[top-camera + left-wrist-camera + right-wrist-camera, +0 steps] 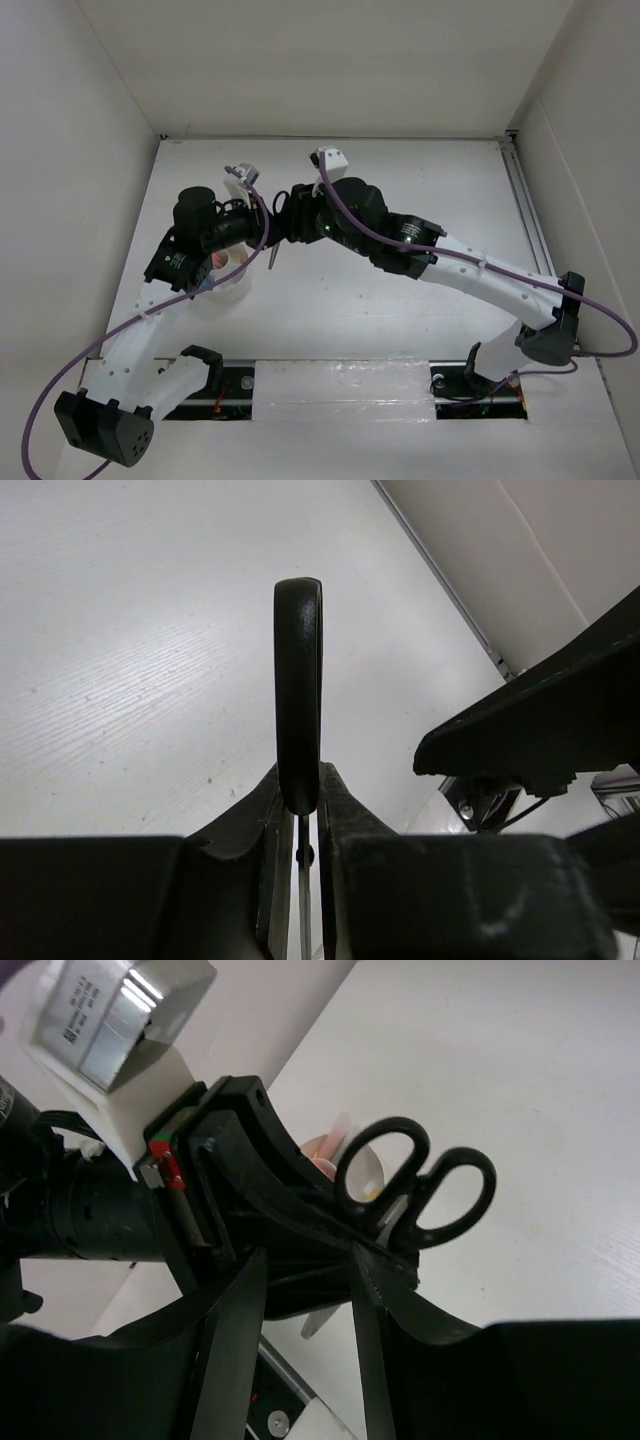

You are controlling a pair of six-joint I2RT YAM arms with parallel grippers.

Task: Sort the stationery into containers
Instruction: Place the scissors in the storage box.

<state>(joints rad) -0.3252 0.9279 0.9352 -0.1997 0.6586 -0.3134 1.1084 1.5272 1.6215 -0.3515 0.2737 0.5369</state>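
Observation:
My left gripper point(264, 224) is shut on the small black-handled scissors point(272, 255) and holds them in the air, blade hanging down. In the left wrist view the handle point(298, 680) stands edge-on, pinched between the fingers point(262, 815). My right gripper point(289, 213) is open, right next to the scissors. In the right wrist view its fingers point(245, 1305) are partly open, with the scissors' loops point(418, 1188) just past the tip of the right-hand one. The round white tub point(226, 288) lies below the left wrist with pink pens point(214, 262) in it. It shows through a scissor loop point(358, 1165). Markers and block are hidden.
Both arms meet over the middle-left of the white table point(420, 180). White walls close in the back and sides. A rail point(525, 200) runs along the right edge. The right arm point(545, 715) fills the right of the left wrist view.

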